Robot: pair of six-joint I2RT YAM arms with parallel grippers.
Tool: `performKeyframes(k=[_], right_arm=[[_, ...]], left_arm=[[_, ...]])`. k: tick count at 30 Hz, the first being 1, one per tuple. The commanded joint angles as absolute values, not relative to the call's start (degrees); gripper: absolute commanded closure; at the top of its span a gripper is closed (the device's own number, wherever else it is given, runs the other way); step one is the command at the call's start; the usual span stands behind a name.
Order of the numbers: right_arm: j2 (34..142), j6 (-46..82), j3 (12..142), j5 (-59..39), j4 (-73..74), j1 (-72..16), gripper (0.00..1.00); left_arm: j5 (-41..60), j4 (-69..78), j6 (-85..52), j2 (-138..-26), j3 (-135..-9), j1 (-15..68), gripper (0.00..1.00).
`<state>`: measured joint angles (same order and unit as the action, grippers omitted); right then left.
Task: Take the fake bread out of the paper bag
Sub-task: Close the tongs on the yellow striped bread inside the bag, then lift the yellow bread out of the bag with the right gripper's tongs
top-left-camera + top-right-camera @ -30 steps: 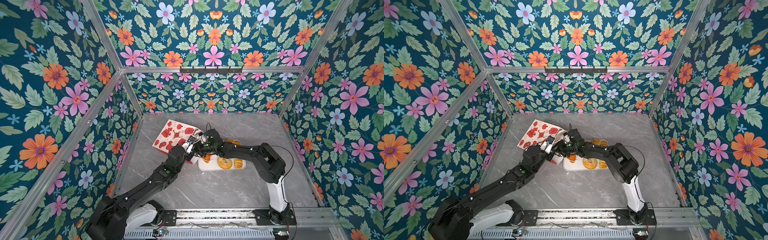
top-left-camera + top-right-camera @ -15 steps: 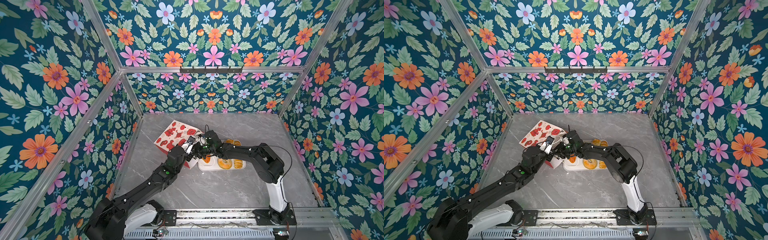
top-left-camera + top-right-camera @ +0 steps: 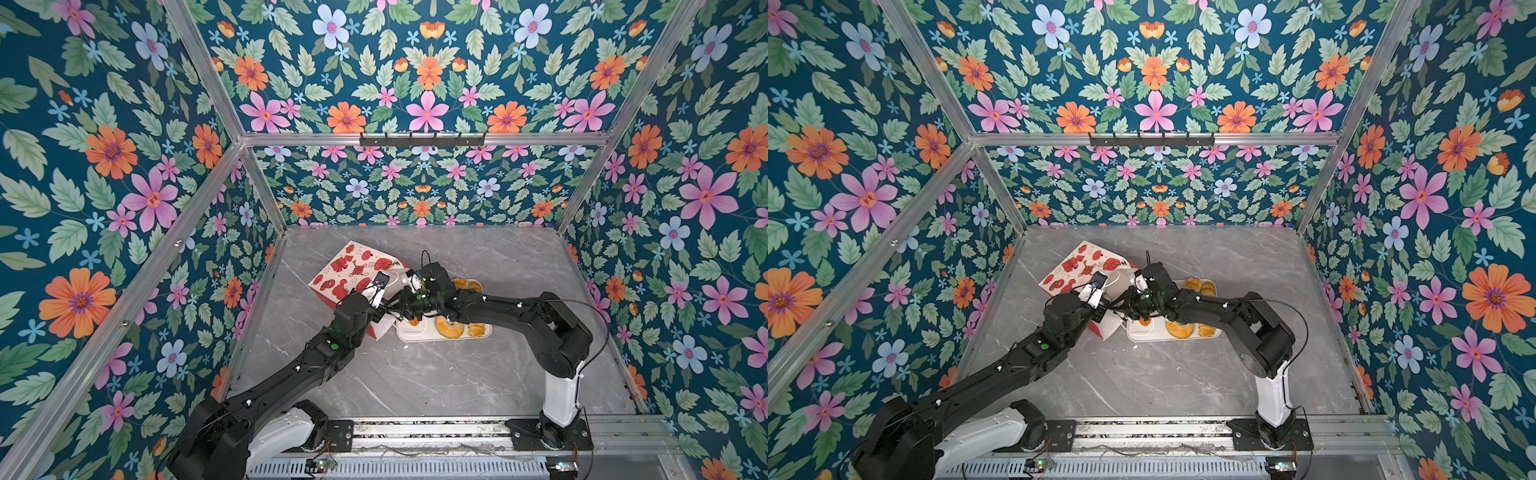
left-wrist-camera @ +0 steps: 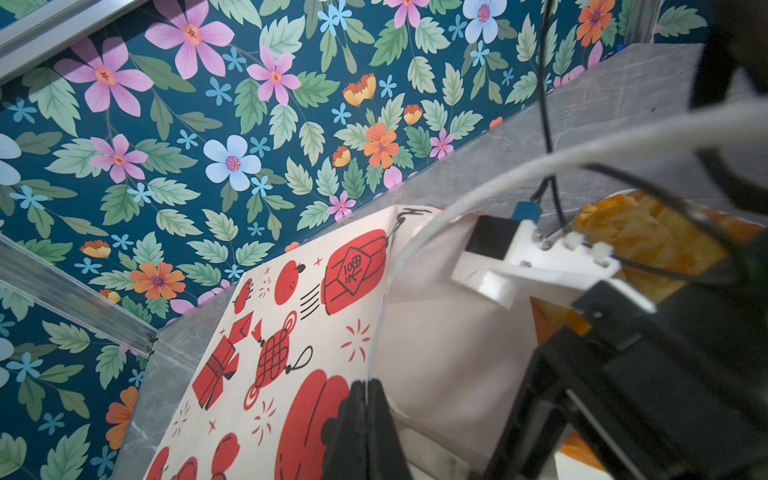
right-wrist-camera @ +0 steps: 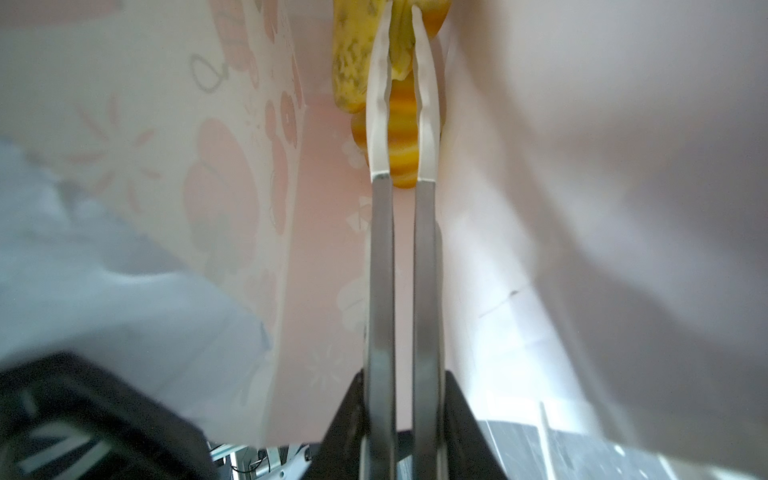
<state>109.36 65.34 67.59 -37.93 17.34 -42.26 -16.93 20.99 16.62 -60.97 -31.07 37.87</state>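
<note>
My right hand point(image 5: 400, 16), inside the paper bag point(image 3: 353, 270) with walls close either side, holds tongs with their tips at glossy yellow-orange fake bread point(image 5: 401, 133). My left hand point(image 4: 365, 399) clamps the bag's rim; open surface point(image 3: 436, 382) lies at 6 o'clock.

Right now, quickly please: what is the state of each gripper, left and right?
Left gripper: closed, pinching the rim of the paper bag.
Right gripper: closed on a pair of tongs reaching into the bag.
</note>
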Motion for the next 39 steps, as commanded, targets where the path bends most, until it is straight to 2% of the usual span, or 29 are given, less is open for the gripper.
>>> performKeyframes(k=[1, 18, 29, 39], right_arm=[[106.7, 63.6, 66.5, -38.2, 18.1, -42.2, 0.91], [95.5, 56.3, 60.0, -40.0, 7.0, -41.5, 0.94], [89.3, 46.1, 60.6, -34.8, -6.7, -41.5, 0.95], [83.0, 41.6, 58.1, -33.1, -13.3, -41.2, 0.96]], left_arm=[[-19.7, 22.6, 16.9, -61.3, -31.1, 37.8, 1.00], [-22.3, 23.8, 17.0, -62.0, -30.5, 37.8, 1.00], [-22.1, 23.9, 17.1, -61.7, -30.4, 37.8, 1.00], [-23.4, 23.9, 17.1, -62.1, -30.5, 37.8, 1.00]])
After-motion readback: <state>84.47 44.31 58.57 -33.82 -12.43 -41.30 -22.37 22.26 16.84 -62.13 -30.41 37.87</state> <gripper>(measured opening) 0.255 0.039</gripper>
